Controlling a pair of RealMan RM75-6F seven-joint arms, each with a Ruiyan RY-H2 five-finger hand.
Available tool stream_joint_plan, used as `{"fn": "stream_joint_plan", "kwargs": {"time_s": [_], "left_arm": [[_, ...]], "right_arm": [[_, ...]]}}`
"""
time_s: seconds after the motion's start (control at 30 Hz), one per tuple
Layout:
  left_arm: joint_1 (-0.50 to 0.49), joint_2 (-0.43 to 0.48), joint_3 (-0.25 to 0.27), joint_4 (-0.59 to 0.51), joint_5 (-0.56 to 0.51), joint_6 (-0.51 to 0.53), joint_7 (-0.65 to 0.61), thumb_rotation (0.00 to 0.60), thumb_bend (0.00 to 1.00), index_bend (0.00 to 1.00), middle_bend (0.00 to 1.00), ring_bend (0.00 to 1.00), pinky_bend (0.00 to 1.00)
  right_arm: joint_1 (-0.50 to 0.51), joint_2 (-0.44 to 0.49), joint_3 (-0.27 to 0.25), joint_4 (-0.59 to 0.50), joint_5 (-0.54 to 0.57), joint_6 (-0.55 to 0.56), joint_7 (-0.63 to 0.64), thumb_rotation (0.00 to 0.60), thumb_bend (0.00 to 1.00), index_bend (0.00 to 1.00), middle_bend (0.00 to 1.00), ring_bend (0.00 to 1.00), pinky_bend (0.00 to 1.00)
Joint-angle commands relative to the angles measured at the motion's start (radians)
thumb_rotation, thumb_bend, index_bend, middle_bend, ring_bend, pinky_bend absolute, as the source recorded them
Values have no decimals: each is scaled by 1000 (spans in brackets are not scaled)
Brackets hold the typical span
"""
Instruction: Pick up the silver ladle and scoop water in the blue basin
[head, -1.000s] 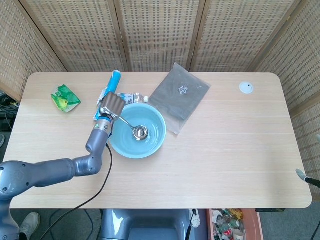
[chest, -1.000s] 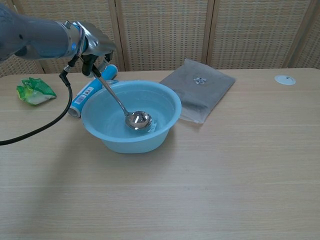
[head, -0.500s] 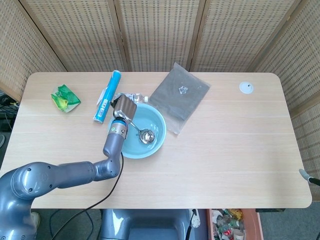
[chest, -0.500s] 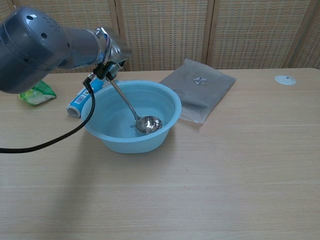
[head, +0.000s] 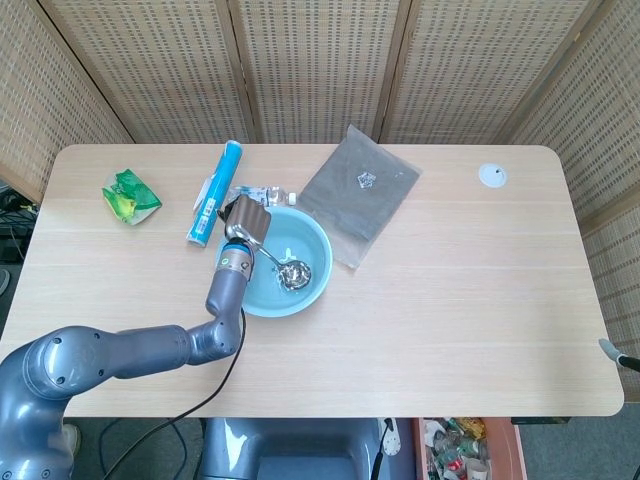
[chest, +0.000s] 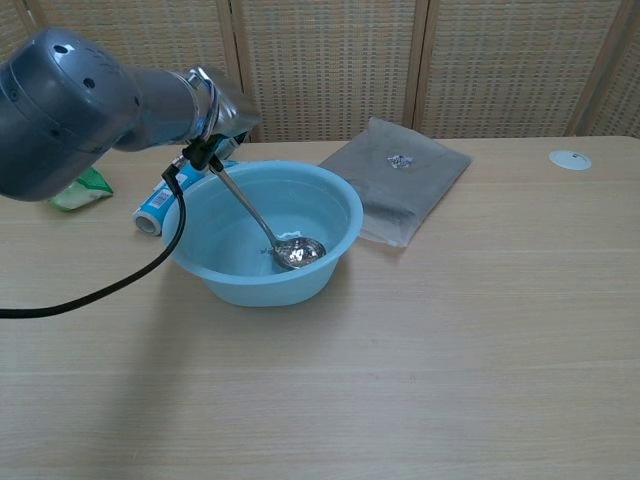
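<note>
The left robot hand (head: 247, 217) is closed around the upper end of the silver ladle (chest: 262, 221), above the left rim of the blue basin (head: 312, 246). In the chest view the same robot hand (chest: 222, 108) is in the upper left of the frame, and the ladle's thin handle goes down from it, slanted to the right, into the basin (chest: 338, 212). The ladle's bowl (chest: 301, 252) lies low inside the basin, near its right inner wall, at the water; I cannot tell if it touches the bottom. In the head view the ladle's bowl (head: 294, 274) shows in the right half of the basin.

The basin stands on the tabletop (head: 460, 290), a little left of the centre. A black cable (chest: 120, 284) hangs from the left arm and crosses in front of the basin's left side in the chest view.

Just beside the basin, to the upper right, lies a flat grey pouch (head: 361, 192). To the upper left lies a blue tube (head: 216, 193), and a small plastic bottle (head: 262, 194) shows behind the robot hand. A green wrapper (head: 129, 196) is at the left of the frame, and a small white disc (head: 491, 176) at the upper right.

The right robot hand is partly visible at the right edge of the head view, and not in the chest view.
</note>
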Motion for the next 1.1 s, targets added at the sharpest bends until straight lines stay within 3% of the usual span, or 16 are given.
{"fn": "stream_joint_plan", "kwargs": {"time_s": [0.03, 0.6, 1.1], "left_arm": [[7, 7, -7, -6, 3, 2, -2, 600, 623, 993, 968, 992, 1000], [33, 39, -43, -36, -9, -7, -14, 600, 624, 993, 968, 992, 1000], [86, 210, -123, -212, -58, -82, -174, 600, 635, 993, 968, 992, 1000]], "right_arm": [[0, -1, 0, -1, 0, 0, -2, 600, 0, 0, 0, 0, 0], [1, -2, -1, -2, 3, -5, -9, 600, 0, 0, 0, 0, 0], [9, -11, -1, 9, -10, -7, -6, 600, 0, 0, 0, 0, 0]]}}
